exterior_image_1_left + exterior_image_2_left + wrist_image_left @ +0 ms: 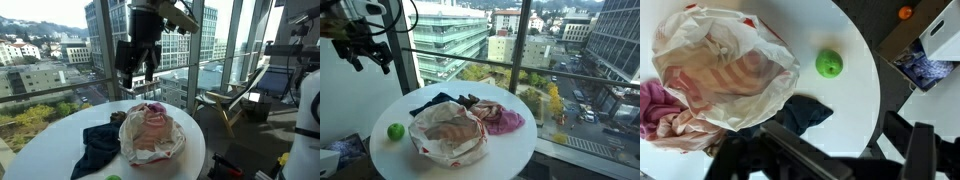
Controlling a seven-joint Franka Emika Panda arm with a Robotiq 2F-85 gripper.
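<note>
Setting: a round white table (55, 140) is placed beside floor-to-ceiling windows (60, 50), and city buildings are seen beyond the glass in both exterior views.
Gripper: the gripper (138, 72) is held high above the table with its jaws spread to full width. Nothing is gripped or touched.
Nearest thing: the dark blue cloth (805, 115) is seen closest beneath the gripper in the wrist view. It lies crumpled on the tabletop, touching the edge of the plastic bag (725, 65).
Landmark: the plastic bag, white with red stripes, is set near the middle of the table. No contents are seen inside.
Against the bag: a pink cloth (505, 120) is pressed to the bag on the side away from the fruit.
Apart from the bag: a green fruit (829, 64) is left on its own, toward the table's edge.
Step in hand: an approach is judged to be under way, with no grasp yet begun.
Next move: a straight descent onto a raised fold of the dark blue cloth is called for. The jaws are to be kept clear of the bag's film so that it is not pinched along with the cloth.
</note>
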